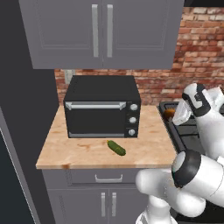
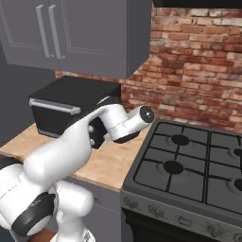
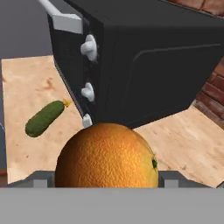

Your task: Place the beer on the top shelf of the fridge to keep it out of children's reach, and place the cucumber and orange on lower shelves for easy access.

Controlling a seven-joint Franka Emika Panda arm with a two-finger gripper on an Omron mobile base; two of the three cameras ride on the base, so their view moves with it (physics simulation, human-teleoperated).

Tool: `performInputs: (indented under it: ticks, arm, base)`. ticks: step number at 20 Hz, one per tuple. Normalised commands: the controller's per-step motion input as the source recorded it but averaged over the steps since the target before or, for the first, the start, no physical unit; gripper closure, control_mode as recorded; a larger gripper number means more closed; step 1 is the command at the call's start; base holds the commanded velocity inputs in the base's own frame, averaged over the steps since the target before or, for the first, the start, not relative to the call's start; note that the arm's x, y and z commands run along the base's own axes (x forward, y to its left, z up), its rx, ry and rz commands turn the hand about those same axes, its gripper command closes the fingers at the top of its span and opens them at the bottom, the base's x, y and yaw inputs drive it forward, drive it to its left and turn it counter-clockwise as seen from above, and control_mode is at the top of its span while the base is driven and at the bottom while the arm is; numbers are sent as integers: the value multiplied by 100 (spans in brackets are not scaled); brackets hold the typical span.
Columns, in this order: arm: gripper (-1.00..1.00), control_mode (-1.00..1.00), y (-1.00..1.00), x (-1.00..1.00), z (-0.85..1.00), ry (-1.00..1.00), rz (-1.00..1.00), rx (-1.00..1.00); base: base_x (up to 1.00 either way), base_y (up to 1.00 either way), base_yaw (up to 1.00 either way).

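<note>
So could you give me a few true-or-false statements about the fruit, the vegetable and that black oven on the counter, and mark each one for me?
1. The cucumber lies on the wooden counter in front of the black oven. True.
2. The orange sits inside the oven. False: in the hand view it sits right before the gripper, between the jaws, outside the oven.
3. The oven's door is shut. True.
4. The cucumber stands upright on its end. False: it lies flat on its side.
5. A gas stove stands beside the counter, against the brick wall. True.
6. The cupboard doors above the oven hang open. False: they are closed.
</note>
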Motion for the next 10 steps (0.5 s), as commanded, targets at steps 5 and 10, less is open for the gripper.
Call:
performInputs:
  ticks: [5, 10]
  arm:
    - [100, -100, 7, -100, 78, 18, -27, 0]
    - [100, -100, 29, -100, 50, 23, -26, 0]
  base:
    - [0, 0, 0]
    - [0, 0, 0]
